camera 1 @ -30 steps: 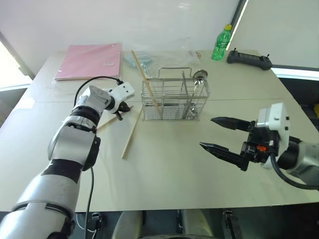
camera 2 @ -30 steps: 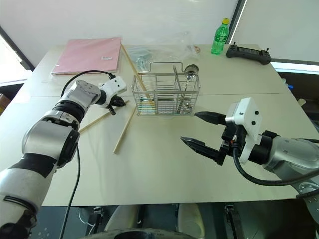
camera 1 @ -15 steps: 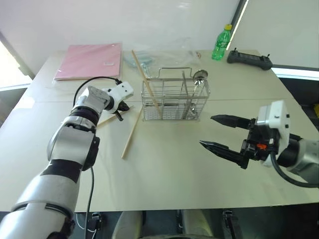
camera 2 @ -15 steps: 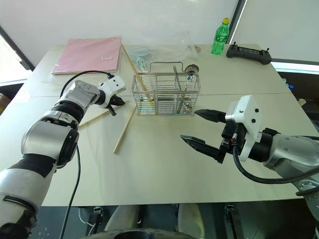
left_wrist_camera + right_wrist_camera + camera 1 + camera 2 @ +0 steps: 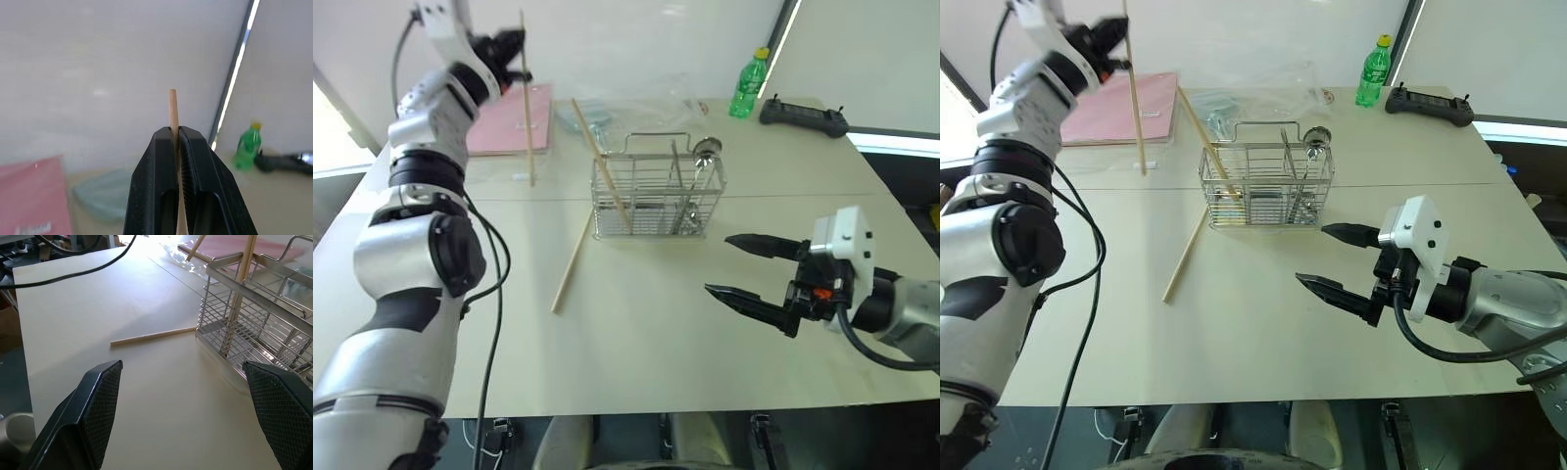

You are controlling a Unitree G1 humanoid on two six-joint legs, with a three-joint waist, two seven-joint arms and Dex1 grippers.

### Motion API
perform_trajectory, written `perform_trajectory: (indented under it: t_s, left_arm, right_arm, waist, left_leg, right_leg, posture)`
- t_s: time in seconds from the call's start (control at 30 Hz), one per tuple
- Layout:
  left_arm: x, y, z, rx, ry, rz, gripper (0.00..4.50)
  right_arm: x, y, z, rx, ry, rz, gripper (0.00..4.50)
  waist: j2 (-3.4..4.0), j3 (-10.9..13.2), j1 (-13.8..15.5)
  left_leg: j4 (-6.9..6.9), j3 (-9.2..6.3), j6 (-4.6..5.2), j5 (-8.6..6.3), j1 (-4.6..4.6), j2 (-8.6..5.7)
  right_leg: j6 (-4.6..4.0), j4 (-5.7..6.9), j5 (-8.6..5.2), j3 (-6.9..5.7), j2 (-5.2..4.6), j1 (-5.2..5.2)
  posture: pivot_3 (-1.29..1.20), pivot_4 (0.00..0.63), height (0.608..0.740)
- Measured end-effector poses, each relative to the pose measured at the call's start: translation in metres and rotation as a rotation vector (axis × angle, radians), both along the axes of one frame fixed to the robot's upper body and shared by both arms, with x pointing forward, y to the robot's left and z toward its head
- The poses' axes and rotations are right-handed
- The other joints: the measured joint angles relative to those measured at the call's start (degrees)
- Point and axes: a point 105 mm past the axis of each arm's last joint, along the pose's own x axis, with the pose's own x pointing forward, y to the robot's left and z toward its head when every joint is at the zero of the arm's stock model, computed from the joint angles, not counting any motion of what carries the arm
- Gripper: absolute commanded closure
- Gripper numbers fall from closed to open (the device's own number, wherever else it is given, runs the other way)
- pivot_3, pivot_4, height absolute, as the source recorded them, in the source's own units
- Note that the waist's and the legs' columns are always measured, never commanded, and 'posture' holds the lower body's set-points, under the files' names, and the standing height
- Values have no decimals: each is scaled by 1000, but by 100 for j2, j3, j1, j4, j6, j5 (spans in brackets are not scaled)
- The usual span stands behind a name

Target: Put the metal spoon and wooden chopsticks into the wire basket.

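Change: the left gripper has lifted from the table to high above the flat pink folder, pinching one long pale wooden chopstick that hangs near upright.
Right gripper: spread wide, empty, unmoved.
Silver wire-grid basket: holds one chopstick and the shiny metal spoon.
Table: another chopstick lies beside the basket.
Meaning: carry and drop come next.
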Motion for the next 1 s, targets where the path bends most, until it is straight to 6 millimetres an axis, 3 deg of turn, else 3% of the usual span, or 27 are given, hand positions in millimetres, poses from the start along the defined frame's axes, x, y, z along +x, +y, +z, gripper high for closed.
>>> perform_trajectory:
  t_s: [0.13,0.23,0.43,0.57,0.73,0.83,0.97,1.0]
  left_arm:
    - [-12,-17,34,-76,-118,-55,4389]
    - [-23,-42,43,-64,-175,-129,4389]
    - [-41,-88,28,-53,-160,-286,4389]
    - [-52,-103,27,-43,-167,-323,4389]
    - [-47,-114,-10,-17,-86,-323,4389]
    - [-43,-118,-29,-21,-37,-324,3378]
    - [-45,-124,-30,-11,-38,-336,1387]
    - [-48,-126,-27,-6,-51,-341,627]
  right_arm:
    - [0,0,0,3,-2,-5,452]
    - [0,0,0,4,-2,-5,452]
    - [1,0,0,6,-1,-10,452]
    - [1,-1,0,9,-2,-21,452]
    - [2,-2,-1,17,5,-33,452]
    - [1,-2,-2,19,9,-38,452]
    - [1,-2,-2,23,10,-38,452]
    - [1,-2,-2,23,10,-38,452]
  waist:
    - [0,0,25]
    - [0,-1,24]
    - [1,-1,-5]
    - [4,-2,3]
    - [8,-5,21]
    - [8,-5,21]
    - [8,-5,22]
    - [8,-5,21]
  left_leg:
    - [10,-2,-1,1,4,-1]
    - [13,-1,-3,1,2,-3]
    - [5,1,-2,1,2,-1]
    - [9,2,-2,1,5,-1]
    - [15,2,-2,2,7,-2]
    - [14,2,-2,2,4,-2]
    - [11,2,-1,1,1,-3]
    - [10,2,-1,1,0,-3]
  right_leg:
    - [4,-4,2,0,0,14]
    - [7,-10,6,2,-2,19]
    - [5,-10,9,5,2,10]
    - [4,-10,9,6,2,15]
    - [0,-12,12,6,2,21]
    - [-2,-14,13,6,3,19]
    - [-2,-19,12,6,2,17]
    - [-2,-20,12,6,2,17]
  posture:
    - [0,150,728]
    - [0,150,728]
    - [0,150,728]
    - [0,150,728]
    - [0,150,728]
    - [0,150,728]
    - [0,150,728]
    - [0,150,728]
